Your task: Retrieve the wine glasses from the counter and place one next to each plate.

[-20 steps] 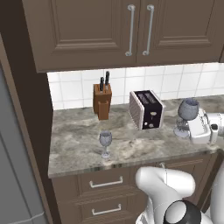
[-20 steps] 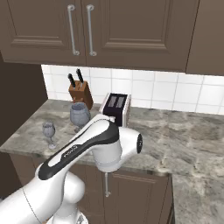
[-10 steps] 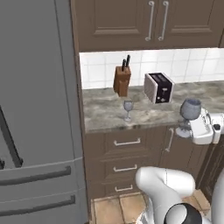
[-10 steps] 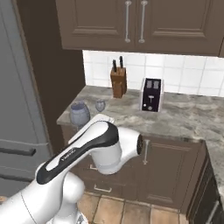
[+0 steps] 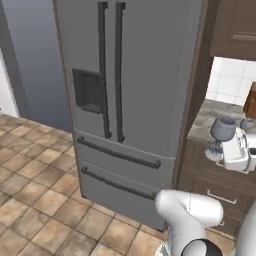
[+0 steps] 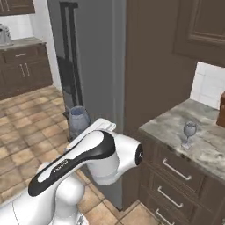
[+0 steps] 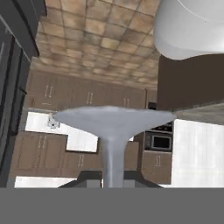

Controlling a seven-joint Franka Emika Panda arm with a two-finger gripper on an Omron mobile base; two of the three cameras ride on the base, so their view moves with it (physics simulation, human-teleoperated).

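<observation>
My gripper [image 5: 219, 150] is shut on the stem of one clear grey-blue wine glass [image 5: 222, 130], carried upright in front of the counter's left end. From the right base the held glass [image 6: 78, 119] shows above my forearm, before the fridge. In the hand view its round foot [image 7: 114, 119] and stem [image 7: 113, 157] rise from between my fingertips, the gripper [image 7: 113, 183] closed on the stem. The second wine glass [image 6: 189, 131] stands upright on the marbled counter [image 6: 211, 145], near its front edge. The counter [image 5: 204, 119] sits at the right. The plates are out of view.
A tall grey double-door fridge [image 5: 125, 75] stands directly ahead, beside a dark brown panel [image 6: 154, 57]. Brown tiled floor [image 5: 35, 175] opens to the left. A knife block [image 5: 250, 100] is on the counter. More dark cabinets [image 6: 22, 66] line the far wall.
The whole picture has swung left as the base turned and backed from the counter; the fridge and floor have come into view. The glass stays held in the gripper.
</observation>
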